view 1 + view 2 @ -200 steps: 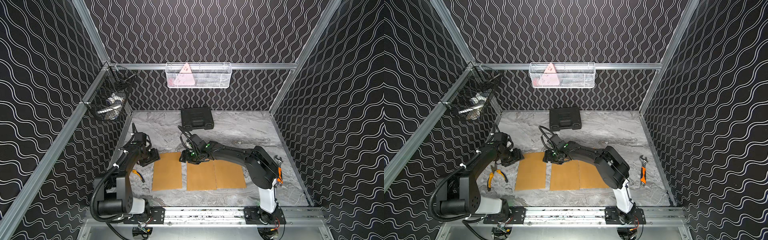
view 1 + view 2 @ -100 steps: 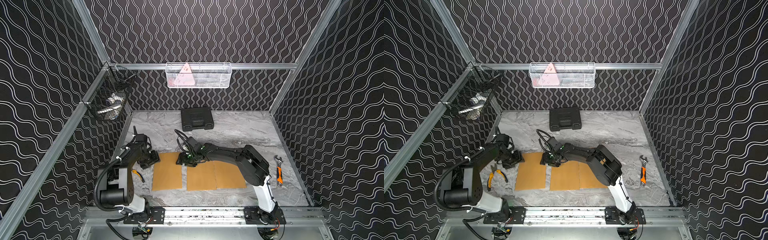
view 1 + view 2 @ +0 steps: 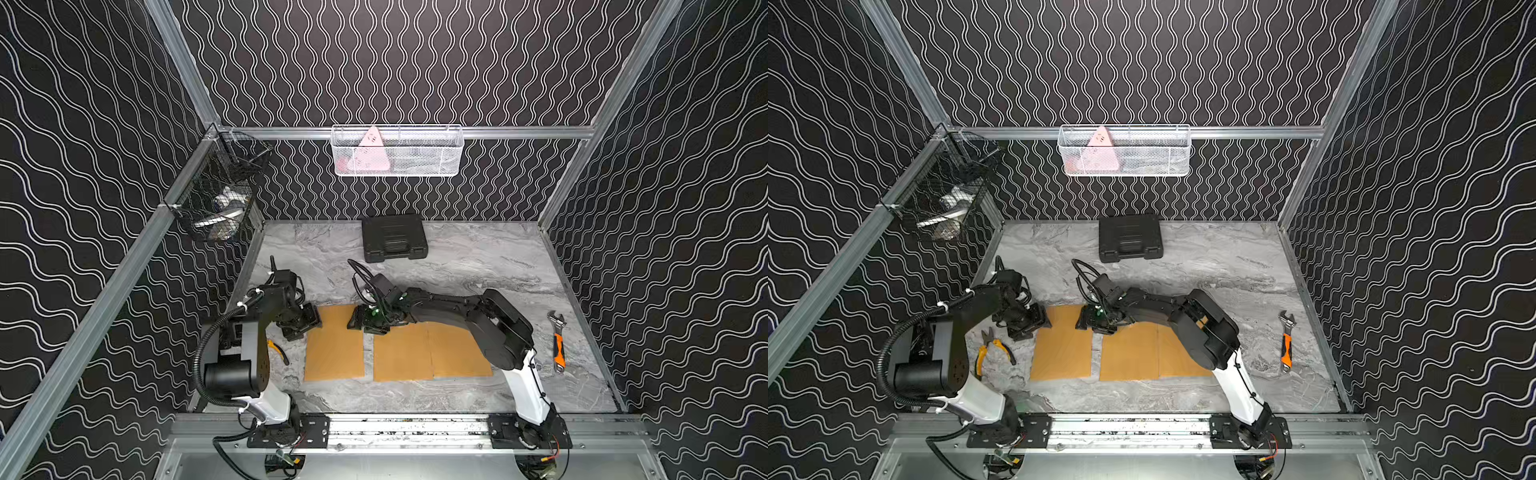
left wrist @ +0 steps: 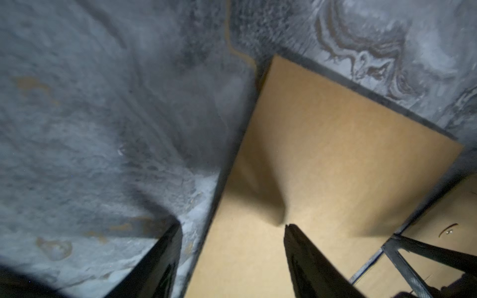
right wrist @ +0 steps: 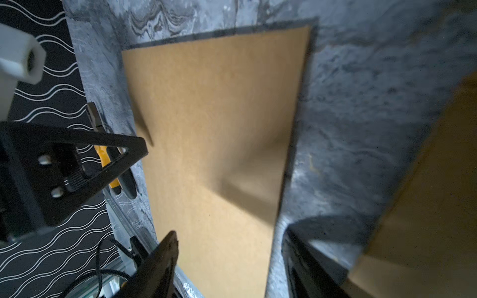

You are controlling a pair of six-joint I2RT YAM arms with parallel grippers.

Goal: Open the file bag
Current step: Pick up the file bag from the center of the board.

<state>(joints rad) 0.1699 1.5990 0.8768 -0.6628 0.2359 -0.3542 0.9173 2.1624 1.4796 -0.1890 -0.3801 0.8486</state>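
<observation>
Looking at this one, I'd say we're at the getting-a-grip stage and nothing's been opened yet. The file bag [image 3: 334, 349] lies flat on the marble table [image 3: 478, 257], toward the front left. A second brown sheet [image 3: 432, 353] sits just beside it, with a thin strip of table between the two. Both arms are down low at the bag's far end, the left gripper [image 3: 305, 328] at its far left corner and the right gripper [image 3: 365, 326] at its far right corner, over that strip. In the left wrist view the jaws are wide apart and straddle the bag's side edge, one over the table and the other with its tip on or just above the paper. Nothing is pinched. The right wrist view is much the same: jaws spread, one over the bag, one over the bare strip, holding nothing. Heads up, there's a small round fastener [image 4: 450, 229] on the second sheet, so I can't swear which piece is the bag proper. I'm going by where both grippers are. My guess is the next move needs one jaw worked under the top layer at that edge before closing. Thin paper flat on a hard table gives very little to catch, so it'll probably slide unless the other gripper pins it.
</observation>
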